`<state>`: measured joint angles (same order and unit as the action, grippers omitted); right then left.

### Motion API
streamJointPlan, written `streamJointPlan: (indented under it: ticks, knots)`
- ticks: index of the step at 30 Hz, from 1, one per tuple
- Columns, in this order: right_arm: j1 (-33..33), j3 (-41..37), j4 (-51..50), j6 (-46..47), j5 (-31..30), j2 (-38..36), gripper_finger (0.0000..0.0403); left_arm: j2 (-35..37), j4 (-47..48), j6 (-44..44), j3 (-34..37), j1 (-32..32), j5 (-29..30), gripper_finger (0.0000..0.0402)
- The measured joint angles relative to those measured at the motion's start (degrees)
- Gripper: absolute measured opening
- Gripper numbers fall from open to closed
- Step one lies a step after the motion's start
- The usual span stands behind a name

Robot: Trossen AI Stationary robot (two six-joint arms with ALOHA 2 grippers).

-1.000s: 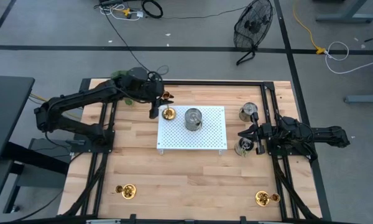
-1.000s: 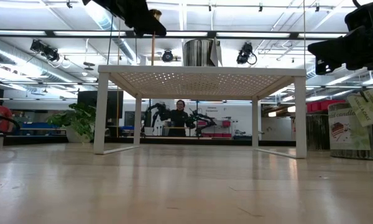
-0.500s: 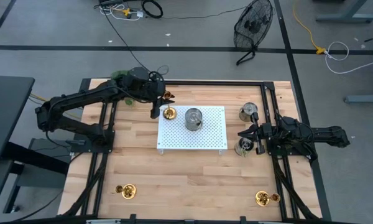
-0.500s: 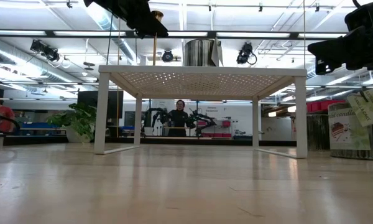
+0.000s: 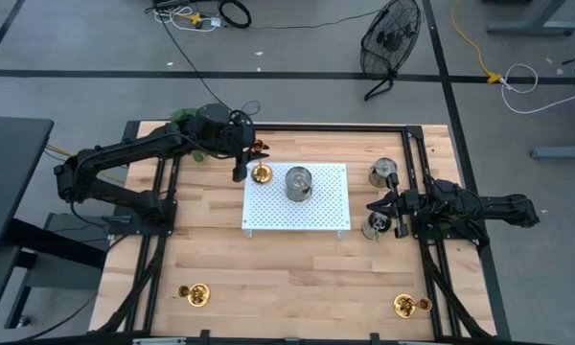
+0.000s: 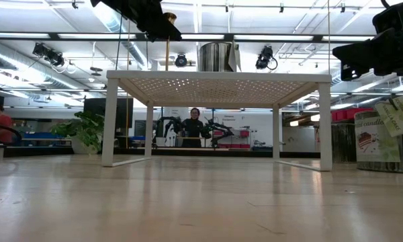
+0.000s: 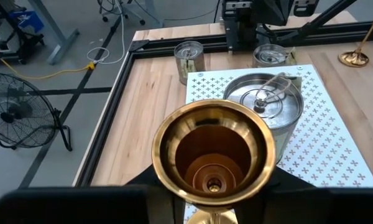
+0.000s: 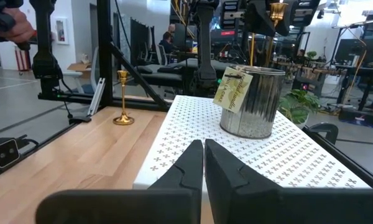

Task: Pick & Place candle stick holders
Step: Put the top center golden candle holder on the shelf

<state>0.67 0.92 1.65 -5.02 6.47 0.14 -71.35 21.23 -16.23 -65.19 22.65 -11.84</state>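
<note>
My left gripper point(image 5: 238, 165) hangs over the far left corner of the white perforated platform point(image 5: 316, 216), shut on a tall gold candle stick holder point(image 7: 212, 149). The holder's round base point(image 5: 260, 173) shows at that corner. In the low view its slim stem point(image 6: 166, 50) runs down to the platform's top, and I cannot tell whether the base touches. Two more candle stick holders stand on the wood, near left point(image 5: 195, 292) and near right point(image 5: 409, 305). My right gripper point(image 8: 203, 152) waits shut at the table's right side point(image 5: 376, 207). My left gripper holds the holder at its upper end, right under the cup point(image 7: 212, 214); the cup itself hides the place of contact. The fingers come slanting down from the table's left point(image 6: 154, 20). The stem hangs upright below the gripper, reaching down to the platform.
A silver tin with a paper tag point(image 5: 297, 182) stands on the platform just right of the held holder. Two more tins point(image 5: 383, 172) point(image 5: 374, 228) sit by my right gripper. Black frame rails point(image 5: 163, 206) run along the table's sides. People show in the room beyond.
</note>
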Motion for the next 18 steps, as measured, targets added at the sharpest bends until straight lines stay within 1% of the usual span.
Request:
streamJointPlan:
  ticks: [4,10,18]
  knots:
    - [0.00,-0.01,0.00,0.00,-0.02,0.00,0.0021,0.00,0.16,-0.13,0.00,0.04,0.22,0.0106]
    - [0.00,0.01,0.00,-0.01,-0.02,0.00,0.0021,0.00,0.13,-0.09,0.00,0.00,2.00,0.0098]
    - [0.00,0.01,0.00,-0.02,-0.01,0.00,0.0021,0.00,0.09,-0.11,0.00,0.00,2.93,0.0125]
